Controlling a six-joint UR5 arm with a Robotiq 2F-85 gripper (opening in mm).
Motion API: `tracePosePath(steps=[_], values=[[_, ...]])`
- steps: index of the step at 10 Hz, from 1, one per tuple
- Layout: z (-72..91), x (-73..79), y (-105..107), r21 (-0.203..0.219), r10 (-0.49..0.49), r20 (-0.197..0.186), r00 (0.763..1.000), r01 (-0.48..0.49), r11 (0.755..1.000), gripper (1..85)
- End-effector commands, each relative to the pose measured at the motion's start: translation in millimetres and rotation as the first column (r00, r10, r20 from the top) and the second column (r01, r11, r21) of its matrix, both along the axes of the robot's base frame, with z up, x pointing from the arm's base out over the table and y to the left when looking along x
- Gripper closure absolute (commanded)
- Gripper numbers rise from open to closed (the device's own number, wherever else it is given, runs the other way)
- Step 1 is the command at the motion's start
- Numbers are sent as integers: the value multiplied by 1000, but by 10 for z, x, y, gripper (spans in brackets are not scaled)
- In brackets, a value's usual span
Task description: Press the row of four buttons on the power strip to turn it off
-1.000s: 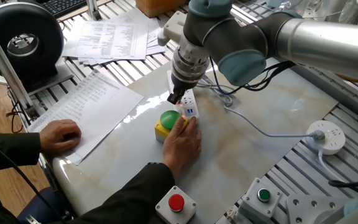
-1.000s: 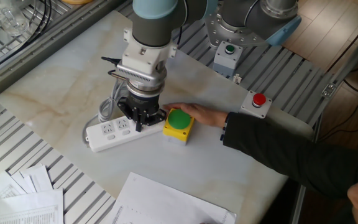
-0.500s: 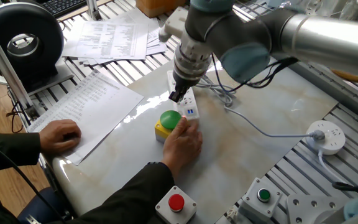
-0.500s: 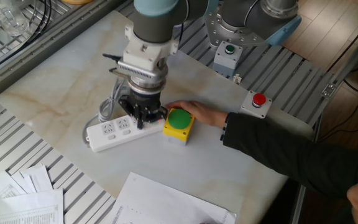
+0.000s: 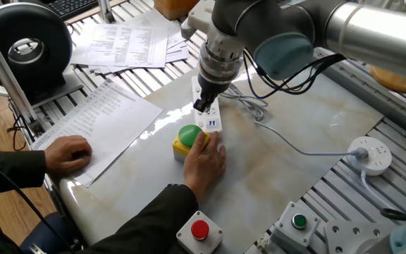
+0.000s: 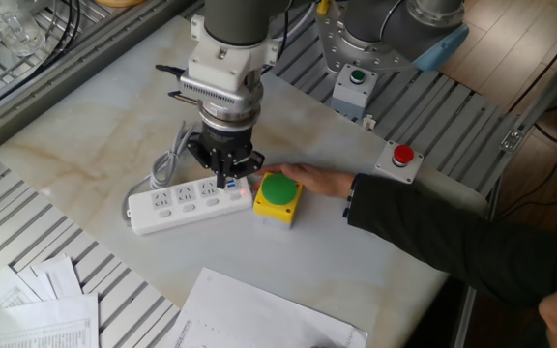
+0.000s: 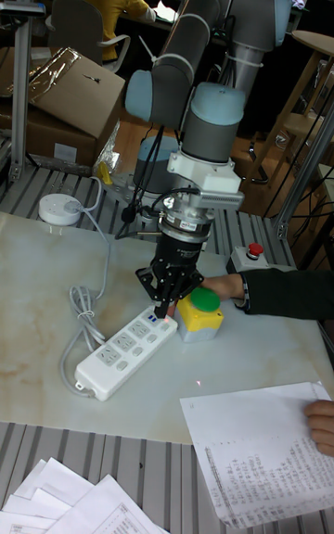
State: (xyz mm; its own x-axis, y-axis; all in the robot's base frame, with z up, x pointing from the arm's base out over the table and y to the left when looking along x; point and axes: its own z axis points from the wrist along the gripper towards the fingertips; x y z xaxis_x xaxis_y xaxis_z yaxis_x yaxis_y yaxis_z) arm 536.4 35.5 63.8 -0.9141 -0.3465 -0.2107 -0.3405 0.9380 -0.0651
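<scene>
Directly beneath the gripper [image 6: 226, 177], fingers closed: power strip [image 6: 177, 203], light rigid plastic lying flat, liable to slide, best pressed straight down on row of four buttons [image 7: 137, 340], not grasped.

The printed sheets [image 5: 104, 116] carry text seemingly too small to read.

Jaws [image 7: 167, 310] low over the USB end of the power strip [image 7: 125, 353], green-domed yellow box [image 7: 201, 311] beside.
</scene>
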Motion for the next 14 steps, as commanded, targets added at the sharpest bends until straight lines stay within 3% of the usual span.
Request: tracePosePath(steps=[1, 4, 14], values=[[-131, 107, 101, 30, -9, 23, 1000, 9, 1000, 847], [-193, 47, 207, 41, -25, 24, 999, 24, 999, 847], [-282, -24, 189, 34, -31, 42, 999, 29, 999, 847]])
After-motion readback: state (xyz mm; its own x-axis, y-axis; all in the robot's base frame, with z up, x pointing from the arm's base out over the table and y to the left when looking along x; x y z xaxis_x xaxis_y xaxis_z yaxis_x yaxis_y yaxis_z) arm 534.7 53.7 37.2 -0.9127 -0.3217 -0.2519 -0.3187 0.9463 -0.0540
